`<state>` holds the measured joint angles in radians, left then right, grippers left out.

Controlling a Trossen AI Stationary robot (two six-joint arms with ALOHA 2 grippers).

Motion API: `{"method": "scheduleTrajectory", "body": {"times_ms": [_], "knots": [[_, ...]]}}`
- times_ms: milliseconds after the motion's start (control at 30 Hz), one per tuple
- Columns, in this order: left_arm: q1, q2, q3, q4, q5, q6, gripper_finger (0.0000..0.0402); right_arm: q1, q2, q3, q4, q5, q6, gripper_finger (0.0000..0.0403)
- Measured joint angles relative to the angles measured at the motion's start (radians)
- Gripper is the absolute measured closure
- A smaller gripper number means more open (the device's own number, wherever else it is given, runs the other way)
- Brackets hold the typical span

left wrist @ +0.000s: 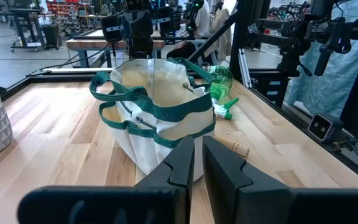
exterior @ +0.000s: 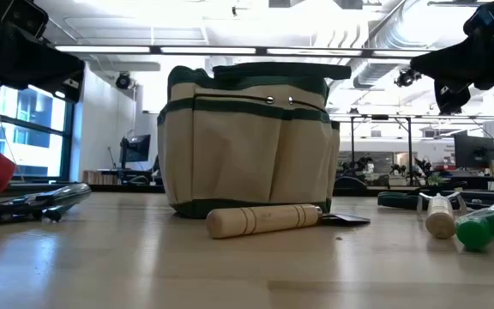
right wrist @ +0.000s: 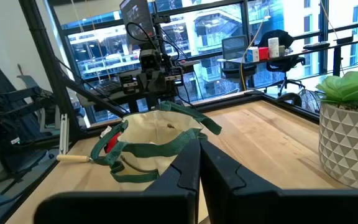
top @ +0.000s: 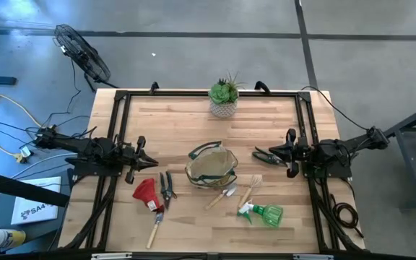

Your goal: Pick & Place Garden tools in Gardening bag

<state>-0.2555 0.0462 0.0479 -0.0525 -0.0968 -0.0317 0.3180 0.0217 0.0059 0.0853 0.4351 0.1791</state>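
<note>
The olive-tan gardening bag (top: pixel 211 167) stands upright on its base at the table's middle, its mouth open; it also shows in the low view (exterior: pixel 247 142). My left gripper (top: pixel 149 161) hovers left of it, shut and empty (left wrist: pixel 199 144). My right gripper (top: pixel 279 153) hovers right of it, shut and empty (right wrist: pixel 199 146). Black shears (top: pixel 264 154) lie flat under the right fingertips. A red glove (top: pixel 146 193), dark pruners (top: pixel 167 185) and a wooden-handled tool (top: pixel 154 230) lie near left. A trowel (top: pixel 221 196), a fork (top: pixel 250 189) and the green spray bottle (top: pixel 263 214) lie in front of the bag.
A green succulent in a white pot (top: pixel 224 99) stands at the table's far edge, behind the bag. Black frame rails (top: pixel 118 123) run along the left, right and far sides. Bare wood (top: pixel 172 126) lies between the bag and the pot.
</note>
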Motion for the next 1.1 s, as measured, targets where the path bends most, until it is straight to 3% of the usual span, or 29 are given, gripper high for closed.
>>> {"method": "scheduleTrajectory", "body": {"times_ms": [433,633,900,1100], "knots": [[0.0,0.0,0.0,0.003,-0.006,0.003,0.0368,0.0,0.0,0.0,0.0,0.0,0.0,0.0401],[0.0,0.0,-0.001,0.036,-0.118,0.019,0.0368,0.0,0.0,0.0,0.0,0.001,0.0,0.0401],[0.0,0.0,-0.002,0.045,-0.116,-0.026,0.0368,0.0,0.0,0.0,0.007,0.003,0.0,0.0401],[0.0,0.0,0.0,0.022,-0.077,-0.083,0.0368,0.0,0.0,0.0,0.117,0.001,0.014,0.0401]]}}
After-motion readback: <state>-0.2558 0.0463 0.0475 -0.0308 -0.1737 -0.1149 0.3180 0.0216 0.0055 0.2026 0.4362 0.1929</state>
